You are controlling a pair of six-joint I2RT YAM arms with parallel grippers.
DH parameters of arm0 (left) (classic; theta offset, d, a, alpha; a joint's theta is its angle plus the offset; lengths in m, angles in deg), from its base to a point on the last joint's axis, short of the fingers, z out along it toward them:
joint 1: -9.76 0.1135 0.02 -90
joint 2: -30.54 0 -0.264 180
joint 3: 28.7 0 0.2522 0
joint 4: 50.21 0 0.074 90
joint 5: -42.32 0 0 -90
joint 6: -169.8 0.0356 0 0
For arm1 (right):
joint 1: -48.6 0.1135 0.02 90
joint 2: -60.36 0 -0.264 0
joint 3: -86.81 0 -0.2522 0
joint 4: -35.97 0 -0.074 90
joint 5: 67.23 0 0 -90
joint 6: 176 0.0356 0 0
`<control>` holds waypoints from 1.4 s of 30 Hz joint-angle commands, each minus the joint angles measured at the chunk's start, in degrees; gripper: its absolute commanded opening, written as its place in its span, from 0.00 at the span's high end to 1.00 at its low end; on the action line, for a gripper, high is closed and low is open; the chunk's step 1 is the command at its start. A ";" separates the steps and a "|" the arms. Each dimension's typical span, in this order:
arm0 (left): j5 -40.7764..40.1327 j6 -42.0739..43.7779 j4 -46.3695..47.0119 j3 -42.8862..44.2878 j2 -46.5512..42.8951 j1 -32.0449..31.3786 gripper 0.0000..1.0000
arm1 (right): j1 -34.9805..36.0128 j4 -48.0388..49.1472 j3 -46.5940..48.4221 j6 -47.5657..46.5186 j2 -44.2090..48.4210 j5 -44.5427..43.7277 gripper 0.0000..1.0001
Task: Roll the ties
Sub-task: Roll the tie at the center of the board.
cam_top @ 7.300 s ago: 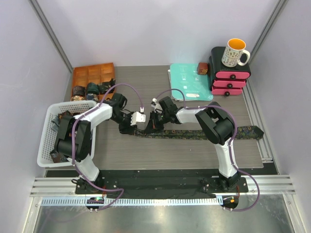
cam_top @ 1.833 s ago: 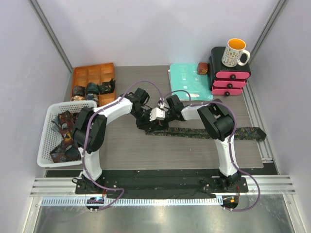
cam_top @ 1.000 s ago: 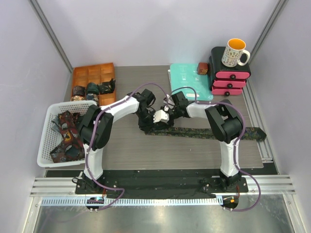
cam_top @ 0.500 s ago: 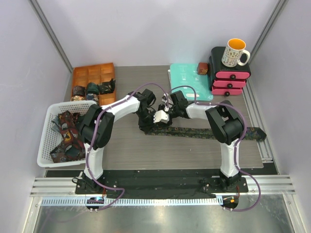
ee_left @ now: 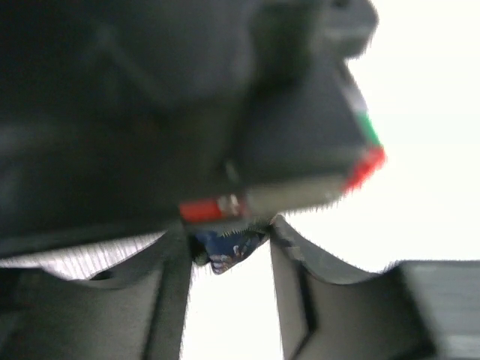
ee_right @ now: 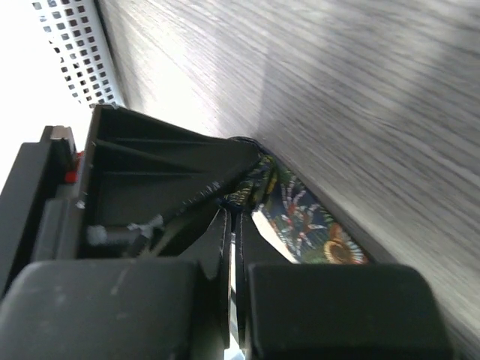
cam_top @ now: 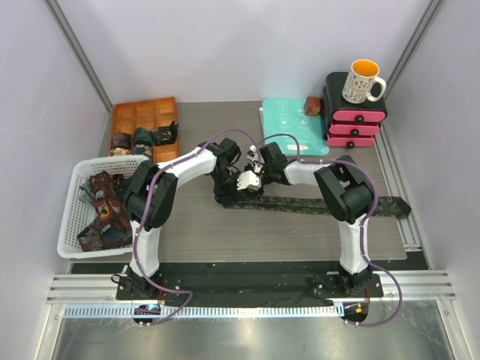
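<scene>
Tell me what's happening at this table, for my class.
Two robot arms are working on the left end of a long dark patterned necktie lying flat across the table. The right end effector is almost closed and seems to pinch the tie's end; the left end effector sits right against it, fingers apart with a scrap of fabric between them. Most of the tie is not yet rolled. Rolled ties sit in an orange tray, and more wait in a white basket.
</scene>
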 commanded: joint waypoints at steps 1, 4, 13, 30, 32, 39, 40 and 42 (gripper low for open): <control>-2.18 0.56 0.07 -2.51 3.81 0.18 0.50 | -1.25 -2.56 -1.17 -3.19 -0.50 -2.08 0.99; -1.12 0.90 0.07 -2.51 2.67 1.23 0.39 | -2.04 -4.23 -1.34 -4.68 -0.15 -2.96 0.99; 9.68 2.05 2.96 -4.61 -7.33 6.42 0.25 | -3.19 -6.17 -1.78 -6.01 -0.94 -3.67 0.99; 4.33 -1.47 22.05 -12.18 -8.16 0.72 0.18 | -3.27 -6.52 -1.34 -6.71 -2.08 -3.67 0.99; 3.46 -0.07 18.72 -9.91 -6.92 -0.08 0.19 | -3.27 -6.43 -1.34 -6.45 -1.99 -3.40 0.99; -0.58 1.70 9.30 -7.08 -3.13 -2.45 0.33 | -3.27 -4.59 -0.90 -4.35 -0.33 -2.35 0.99; -1.03 1.61 9.91 -7.69 -3.22 -2.54 0.43 | -3.27 -4.41 -0.90 -3.90 -0.15 -1.91 0.99; -1.82 0.73 10.70 -7.96 -3.13 -2.72 0.54 | -3.19 -4.24 -0.64 -2.67 0.38 -1.21 0.99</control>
